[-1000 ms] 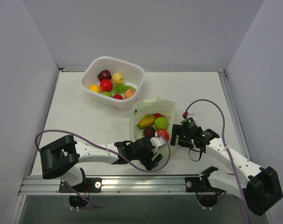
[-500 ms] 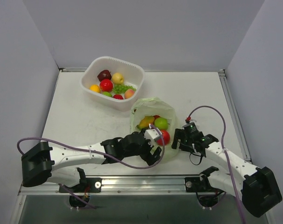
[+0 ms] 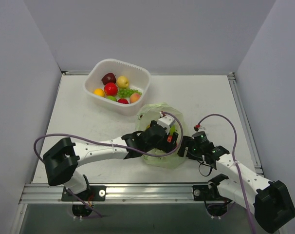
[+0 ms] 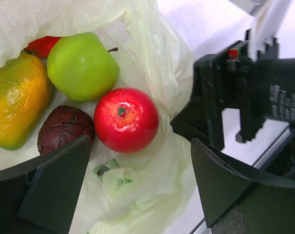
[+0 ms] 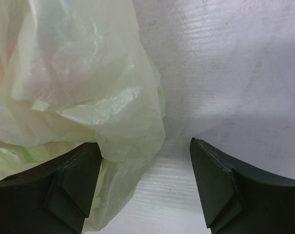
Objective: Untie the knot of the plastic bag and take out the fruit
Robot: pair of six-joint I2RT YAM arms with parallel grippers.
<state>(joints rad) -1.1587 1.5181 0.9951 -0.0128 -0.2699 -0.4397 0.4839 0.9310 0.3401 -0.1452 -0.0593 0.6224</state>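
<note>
The plastic bag (image 3: 159, 158) lies at the front middle of the table with its mouth open; no tied knot shows, only a small twisted handle tail (image 4: 114, 178). In the left wrist view it holds a red apple (image 4: 125, 119), a green apple (image 4: 82, 66), a mango (image 4: 16, 107) and a dark round fruit (image 4: 64, 129). My left gripper (image 3: 171, 135) is open over the fruit, its jaws (image 4: 138, 195) either side of the red apple and just short of it. My right gripper (image 3: 185, 145) is open at the bag's right edge (image 5: 79, 83), with a fold of bag against its left finger (image 5: 69, 190).
A white basket (image 3: 119, 61) with several fruits and green grapes (image 3: 128, 91) stands at the back, just beyond the bag. My right gripper (image 4: 245, 97) shows close to the right of the bag in the left wrist view. Walls enclose the table.
My left gripper has moved from the bag's near edge up over the fruit inside. My right gripper has shifted slightly nearer the front, staying at the bag's right side. The bag has spread rounder.
</note>
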